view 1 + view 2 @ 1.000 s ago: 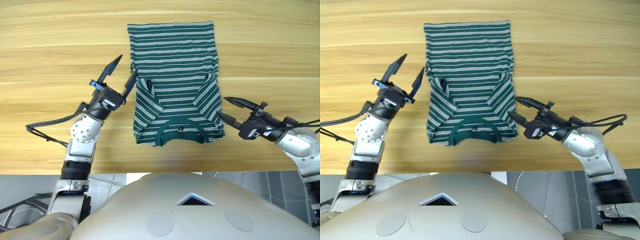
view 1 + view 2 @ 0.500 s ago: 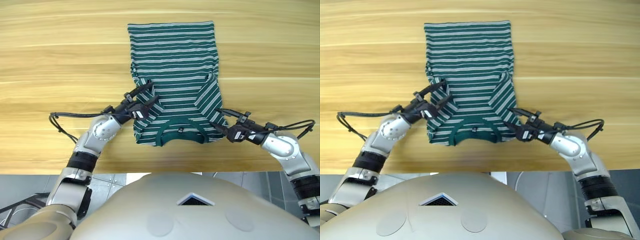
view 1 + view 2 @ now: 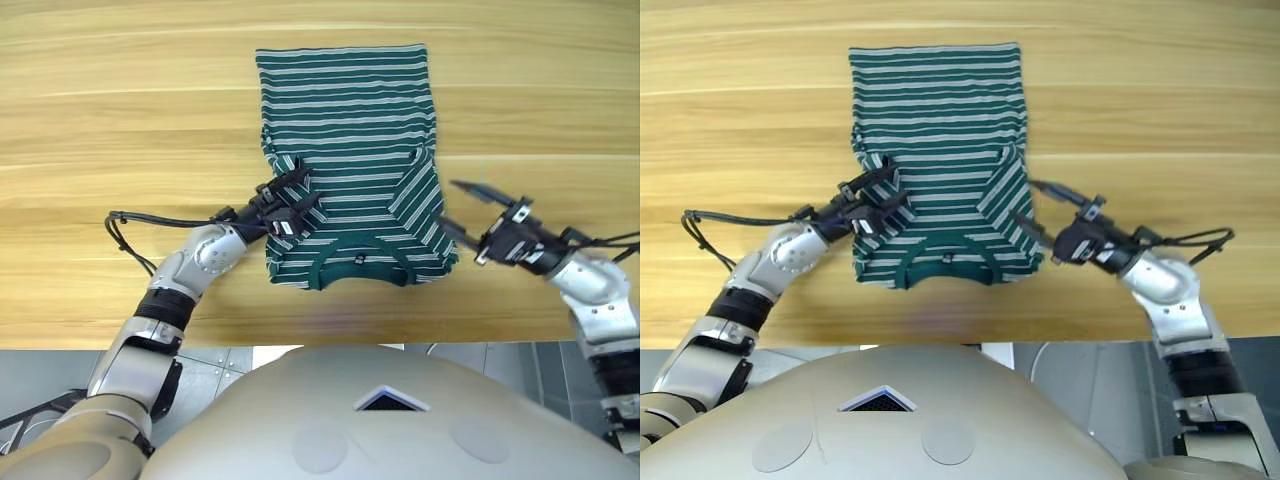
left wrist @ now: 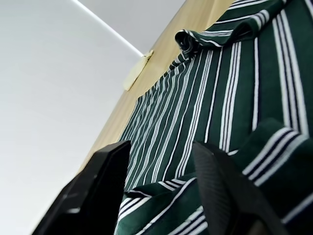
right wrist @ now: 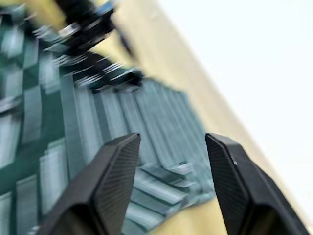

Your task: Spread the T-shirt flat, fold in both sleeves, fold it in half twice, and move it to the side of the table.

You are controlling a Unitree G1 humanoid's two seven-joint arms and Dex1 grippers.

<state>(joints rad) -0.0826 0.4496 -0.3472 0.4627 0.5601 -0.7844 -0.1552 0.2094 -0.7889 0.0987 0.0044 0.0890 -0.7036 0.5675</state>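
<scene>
The green T-shirt (image 3: 348,150) with white stripes lies flat on the wooden table (image 3: 120,120), both sleeves folded in and the collar (image 3: 358,262) toward me. My left gripper (image 3: 290,198) is low at the shirt's left edge beside the folded sleeve, open, with striped cloth (image 4: 220,98) just past its fingers (image 4: 105,176). My right gripper (image 3: 447,203) hangs open just off the shirt's near right corner, a little above the table. From the right wrist, the shirt (image 5: 73,122) lies beyond the spread fingers (image 5: 117,166).
Bare wood stretches wide to the left and right of the shirt and beyond its hem (image 3: 340,50). The table's near edge (image 3: 300,345) runs close behind the collar, with floor tiles below. Black cables (image 3: 130,225) trail from both forearms.
The left gripper swung in from the shirt's left and came down at its left edge. The right gripper dipped to the near right corner, then rose and drew back to the right.
</scene>
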